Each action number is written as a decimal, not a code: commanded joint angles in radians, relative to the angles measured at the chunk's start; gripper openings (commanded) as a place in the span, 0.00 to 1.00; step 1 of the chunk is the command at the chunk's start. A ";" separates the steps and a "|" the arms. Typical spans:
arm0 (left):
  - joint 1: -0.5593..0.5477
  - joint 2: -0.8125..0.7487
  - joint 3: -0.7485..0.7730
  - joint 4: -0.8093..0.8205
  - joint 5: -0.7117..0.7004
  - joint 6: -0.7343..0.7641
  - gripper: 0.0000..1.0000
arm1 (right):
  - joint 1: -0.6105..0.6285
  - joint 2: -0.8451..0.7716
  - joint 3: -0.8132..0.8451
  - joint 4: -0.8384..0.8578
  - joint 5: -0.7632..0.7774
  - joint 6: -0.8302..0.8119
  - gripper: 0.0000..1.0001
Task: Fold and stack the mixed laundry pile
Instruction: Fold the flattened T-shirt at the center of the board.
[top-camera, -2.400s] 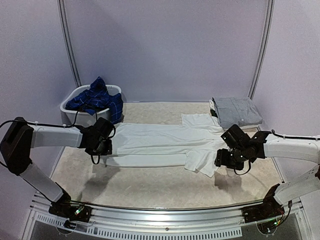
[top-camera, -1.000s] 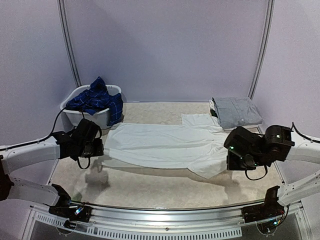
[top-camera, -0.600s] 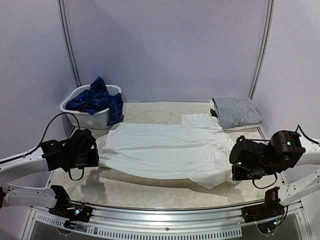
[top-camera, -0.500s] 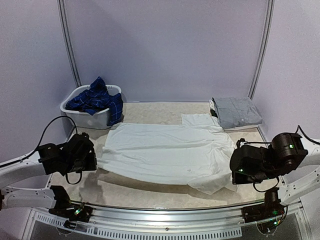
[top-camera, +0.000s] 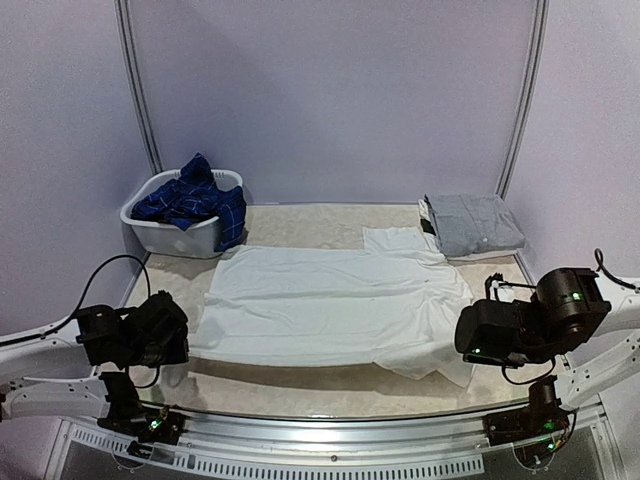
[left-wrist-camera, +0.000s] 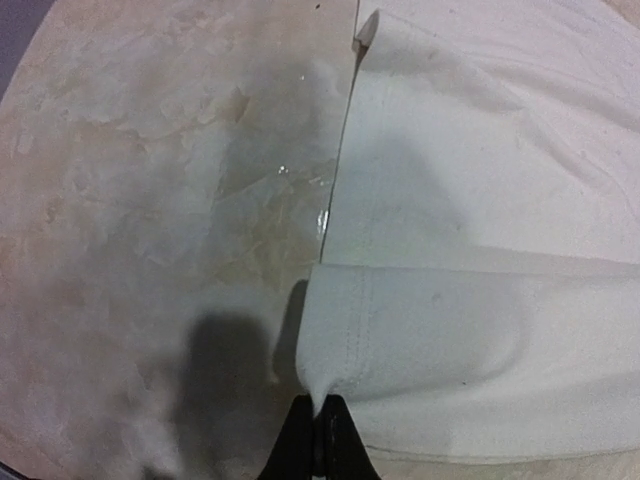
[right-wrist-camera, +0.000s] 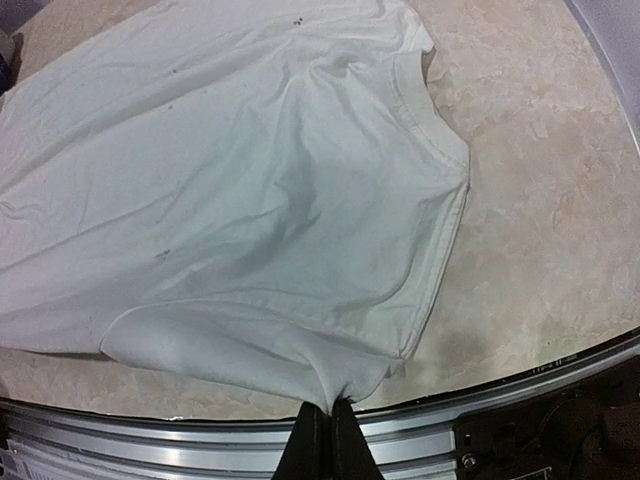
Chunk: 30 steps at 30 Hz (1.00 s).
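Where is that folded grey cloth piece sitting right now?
In the overhead view the folded grey cloth piece lies at the far right corner of the table, just beyond the spread white T-shirt, opposite the white plastic basket.

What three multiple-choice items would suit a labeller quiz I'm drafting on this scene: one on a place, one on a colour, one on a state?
1. Where on the table does the folded grey garment lie?
A. far right corner
B. far left corner
C. near edge, centre

2. What colour is the spread shirt?
A. red
B. white
C. navy

3. How is the left end effector?
A. open in the air
B. shut on the spread shirt's hem corner
C. shut on the folded grey garment

Key:
1 A, the top view shows it at the far right.
2 B, all views show white cloth.
3 B, the left wrist view shows the closed fingers pinching the hem corner.
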<state>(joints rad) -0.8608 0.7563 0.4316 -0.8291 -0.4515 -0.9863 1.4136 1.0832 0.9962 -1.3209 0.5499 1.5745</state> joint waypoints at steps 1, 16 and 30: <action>-0.046 -0.009 -0.022 0.010 0.030 -0.075 0.00 | 0.006 -0.026 0.057 -0.205 0.115 0.063 0.00; -0.218 0.138 0.066 -0.075 0.010 -0.201 0.00 | 0.007 -0.095 -0.025 -0.281 0.029 0.036 0.00; -0.360 0.219 0.182 -0.244 -0.047 -0.287 0.00 | 0.006 -0.144 0.021 -0.263 0.017 -0.090 0.00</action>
<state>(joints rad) -1.1938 0.9585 0.5720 -1.0031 -0.4576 -1.2442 1.4136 0.9260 0.9894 -1.3323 0.5579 1.5261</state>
